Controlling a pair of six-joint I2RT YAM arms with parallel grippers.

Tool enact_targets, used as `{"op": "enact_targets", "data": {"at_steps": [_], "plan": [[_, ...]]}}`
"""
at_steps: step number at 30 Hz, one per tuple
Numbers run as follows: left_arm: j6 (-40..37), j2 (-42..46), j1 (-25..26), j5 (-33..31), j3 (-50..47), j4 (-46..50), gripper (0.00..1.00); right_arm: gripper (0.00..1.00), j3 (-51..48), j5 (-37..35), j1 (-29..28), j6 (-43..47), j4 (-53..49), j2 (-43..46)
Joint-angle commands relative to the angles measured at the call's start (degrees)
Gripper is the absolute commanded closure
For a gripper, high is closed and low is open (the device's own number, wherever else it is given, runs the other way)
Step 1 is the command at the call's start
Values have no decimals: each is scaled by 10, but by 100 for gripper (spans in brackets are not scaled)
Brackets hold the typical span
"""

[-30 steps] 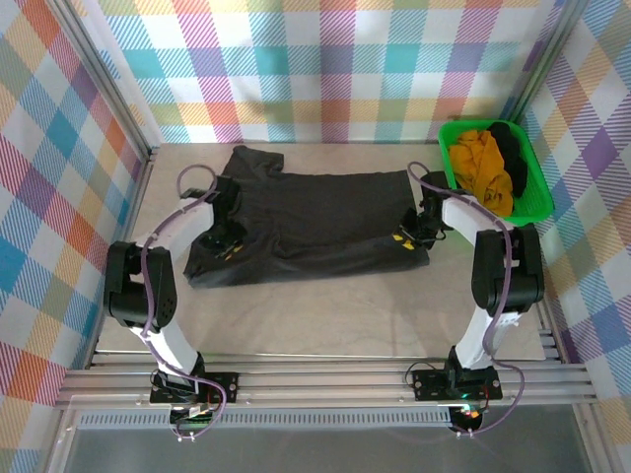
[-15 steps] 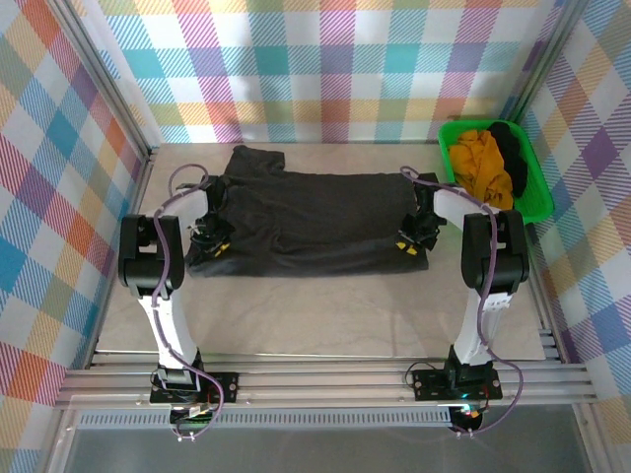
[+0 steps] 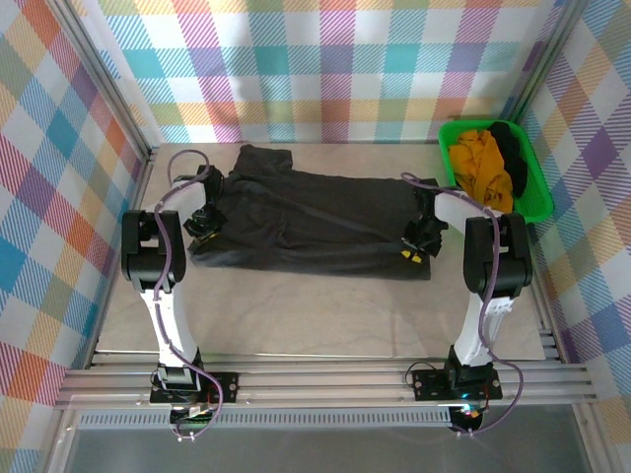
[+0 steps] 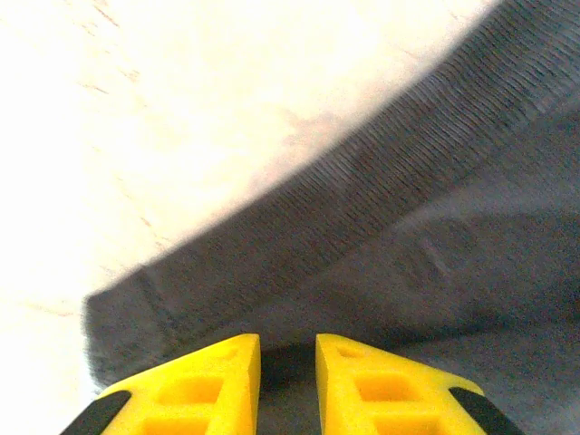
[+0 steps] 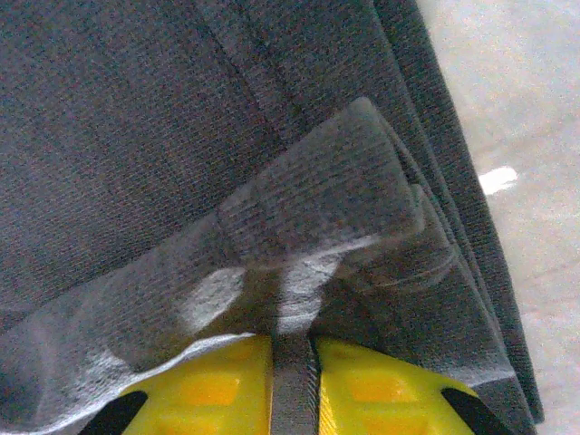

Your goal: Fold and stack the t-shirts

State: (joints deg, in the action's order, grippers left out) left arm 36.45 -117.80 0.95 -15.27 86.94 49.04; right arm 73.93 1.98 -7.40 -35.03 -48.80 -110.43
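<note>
table (image 3: 315, 305): carrying the whole job. Clock directions below are read in the overhead view, with twelve pointing away from the arm bases.
charcoal t-shirt (image 3: 306, 217): lying across the table toward twelve o'clock of centre and stretching from nine to three. A doubled layer is showing along its six o'clock edge. This is judged to be a lengthwise fold in progress, with the cloth being held by the right gripper alone.
green basket (image 3: 471, 124): sitting at two o'clock, right beside the folding area, and judged to be serving as the supply bin.
mustard shirts (image 3: 478, 158): lying bunched in the basket, awaiting their turn.
black shirt (image 3: 511, 148): lying bunched beside them on the three o'clock side.
left gripper (image 4: 288, 349): working at the nine o'clock end of the charcoal t-shirt (image 4: 435, 227). The jaws are opening with dark cloth lying flat beneath them, so it is judged to have let go of the hem.
right gripper (image 5: 294, 349): working at the four o'clock corner. The jaws are clamping a strip of the charcoal t-shirt (image 5: 136, 136), and a folded flap is rising just ahead of the fingers.
change, t-shirt: compared with a second ago, its near edge is lying further toward twelve, and the cloth is sitting skewed, with the left end higher.
change, left gripper (image 3: 204, 223): now sitting further toward eleven o'clock, with the arm standing more upright.
change, right gripper (image 3: 412, 251): now sitting slightly toward six, holding that corner back.
</note>
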Motion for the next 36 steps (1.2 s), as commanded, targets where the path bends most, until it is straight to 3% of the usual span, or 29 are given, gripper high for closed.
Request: {"op": "enact_targets", "data": {"at_steps": [1,6,12,18,29,36], "plan": [[-10,35,-3,-32,17,48,76,78,-10,-16,-1,15,-35,30],[27,116,48,29,1,35,73,68,0,-24,-23,22,-49,76],[86,52,80,120,1,3,74,66,-15,15,-50,11,-24,84],[92,-9,77,111,3,11,75,66,-10,39,-77,25,-8,34],[131,125,27,80,-250,-1,76,64,-66,49,-101,51,-44,22],[136,164,23,78,-257,26,76,63,-110,87,-109,32,-50,67]]}}
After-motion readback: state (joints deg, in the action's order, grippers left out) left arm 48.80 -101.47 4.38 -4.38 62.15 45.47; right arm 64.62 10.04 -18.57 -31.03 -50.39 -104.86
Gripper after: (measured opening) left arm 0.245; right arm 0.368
